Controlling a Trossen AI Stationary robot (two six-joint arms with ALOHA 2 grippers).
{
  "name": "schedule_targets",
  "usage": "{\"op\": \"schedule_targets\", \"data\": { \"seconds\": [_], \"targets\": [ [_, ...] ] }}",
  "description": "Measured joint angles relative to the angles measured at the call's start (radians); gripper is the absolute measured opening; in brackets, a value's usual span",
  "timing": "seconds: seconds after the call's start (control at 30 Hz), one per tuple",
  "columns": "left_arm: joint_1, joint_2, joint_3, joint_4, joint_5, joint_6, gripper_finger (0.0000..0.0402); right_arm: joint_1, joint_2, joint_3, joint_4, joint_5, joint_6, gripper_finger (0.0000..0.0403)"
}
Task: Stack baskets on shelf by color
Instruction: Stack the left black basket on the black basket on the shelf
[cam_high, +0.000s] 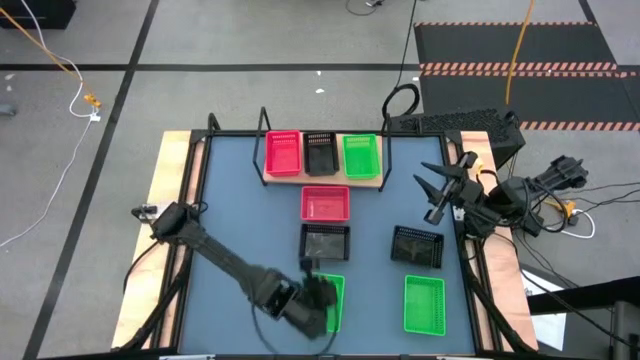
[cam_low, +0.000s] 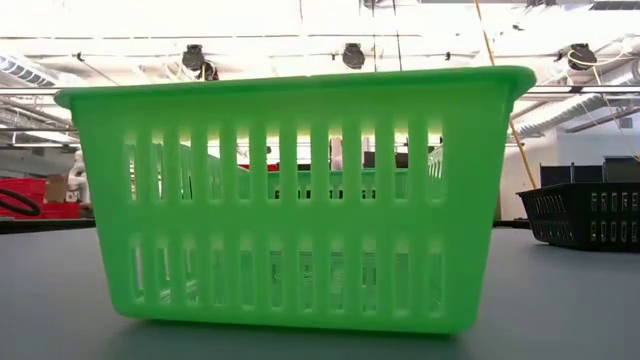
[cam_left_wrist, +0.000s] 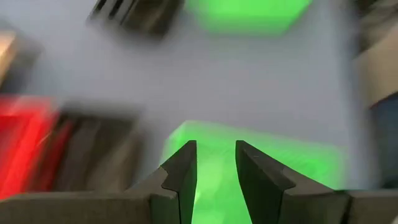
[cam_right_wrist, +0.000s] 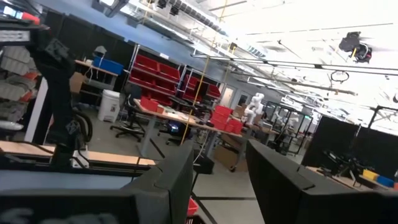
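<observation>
Step in hand, as judged: moving away from a loose green basket just released.

Left gripper (cam_high: 318, 295) low over near green basket (cam_high: 333, 300) at the table's front edge. Fingers (cam_left_wrist: 180, 177) parted a little, green showing through the gap, nothing seen pinched (released, by the look of it).

Right gripper (cam_high: 440, 185) parked at the right side of the table (cam_high: 230, 230), jaws part open, nothing in them, pointed out at the room.

Next move, as judged: close on one wall of the loose centre black basket, lift clear, carry over the loose red one, lower squarely into the black basket on the shelf (cam_high: 325, 182). Needs level carry and good alignment, else no nesting.

Count, from above:
- Shelf: three positions filled, red (cam_high: 283, 155), black (cam_high: 320, 153), green, touching side by side (any nesting inside them not discernible).
- Loose red: one (cam_high: 325, 203), just in front of the shelf.
- Loose black: two, centre (cam_high: 325, 242) and right (cam_high: 417, 246).
- Loose green: two, near one under left gripper, second (cam_high: 424, 303) front right.
- Total seen separately: eight.
</observation>
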Motion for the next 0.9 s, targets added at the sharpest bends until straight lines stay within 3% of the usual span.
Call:
{"op": "schedule_targets", "data": {
  "seconds": [0.17, 0.27, 0.4, 0.67, 0.83, 0.9],
  "targets": [
    [0.094, 0.004, 0.001, -0.417, -0.002, -0.292, 0.0113, 0.015, 0.0, 0.0, 0.0, 0.0, -0.025, 0.0141],
    [0.174, 0.004, -0.038, -0.464, -0.004, -0.578, 0.0113, 0.019, 0.0, 0.0, 0.0, 0.0, -0.03, 0.0141],
    [0.238, 0.005, -0.065, -0.447, 0.03, -0.701, 0.0113, 0.019, 0.0, 0.0, 0.0, 0.0, -0.029, 0.0141],
    [0.264, 0.002, -0.074, -0.351, 0.099, -0.581, 0.0113, 0.019, 0.0, 0.0, -0.001, 0.0, -0.021, 0.0141],
    [0.276, -0.013, -0.066, 0.031, 0.011, -0.574, 0.0113, 0.019, 0.0, 0.0, -0.001, 0.002, -0.005, 0.0141],
    [0.292, 0.014, -0.066, 0.181, 0.035, -0.545, 0.0113, 0.019, 0.0, 0.0, 0.0, 0.002, 0.012, 0.0141]
  ]
}}
